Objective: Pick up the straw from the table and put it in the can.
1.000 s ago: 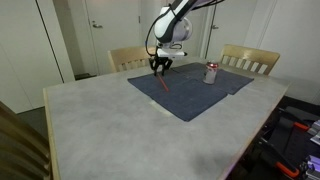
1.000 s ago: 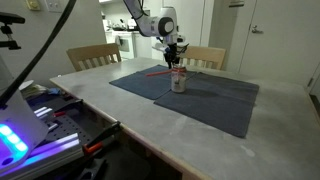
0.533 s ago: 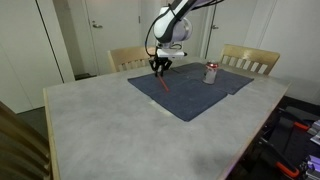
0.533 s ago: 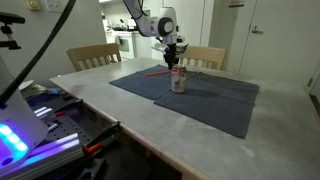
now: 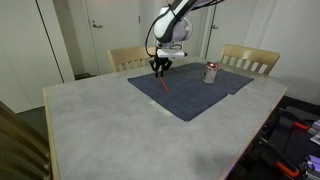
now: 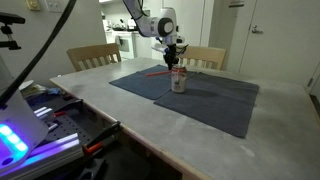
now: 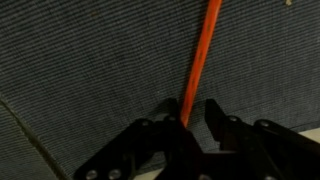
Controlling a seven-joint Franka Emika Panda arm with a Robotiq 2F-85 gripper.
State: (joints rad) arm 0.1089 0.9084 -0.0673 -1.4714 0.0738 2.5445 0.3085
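The red straw (image 5: 163, 82) lies flat on the dark blue cloth, also seen in an exterior view (image 6: 155, 72). In the wrist view the straw (image 7: 203, 45) runs up from between my fingers. My gripper (image 7: 190, 112) is down over one end of it, with the straw against one finger and a gap to the other finger. The gripper shows in both exterior views (image 5: 160, 68) (image 6: 174, 63), low over the cloth. The silvery can (image 5: 211, 73) with red markings stands upright on the cloth, apart from the gripper, also seen in an exterior view (image 6: 179, 81).
The blue cloth (image 5: 195, 95) (image 6: 210, 100) covers the far part of the pale marbled table (image 5: 100, 125) (image 6: 150, 120). Two wooden chairs (image 5: 128, 57) (image 5: 250, 58) stand at the far edge. Doors and walls are behind.
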